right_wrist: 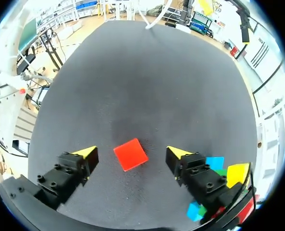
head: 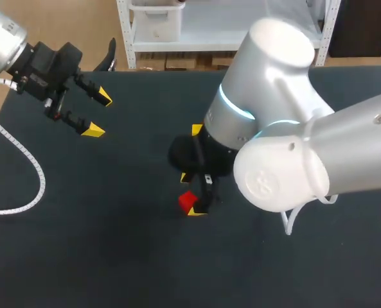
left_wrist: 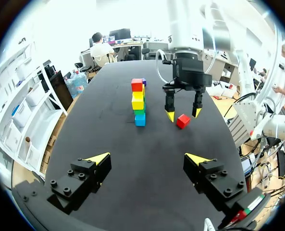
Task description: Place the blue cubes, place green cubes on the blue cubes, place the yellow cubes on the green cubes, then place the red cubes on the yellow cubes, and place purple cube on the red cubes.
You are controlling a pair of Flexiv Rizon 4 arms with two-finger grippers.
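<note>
Hovering over the loose red cube (right_wrist: 130,154) on the desk (head: 81,244) beside the stack (left_wrist: 138,103), the right gripper (left_wrist: 183,114) is spread, straddling it untouched. It should next leave the red cube lying and move away to the purple cube. The left gripper (left_wrist: 148,158) hangs spread, far left.

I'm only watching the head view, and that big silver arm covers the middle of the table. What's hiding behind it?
Observer: The left wrist view shows a stack of cubes there: blue lowest, then green, yellow, red.
Operator: And the red cube I can see, is it being held?
Observer: No. In the right wrist view the red cube lies flat on the table between the open fingers of the right gripper, touching neither.
Operator: Where is the stack from there?
Observer: It stands beside the right gripper, apart from the red cube.
</note>
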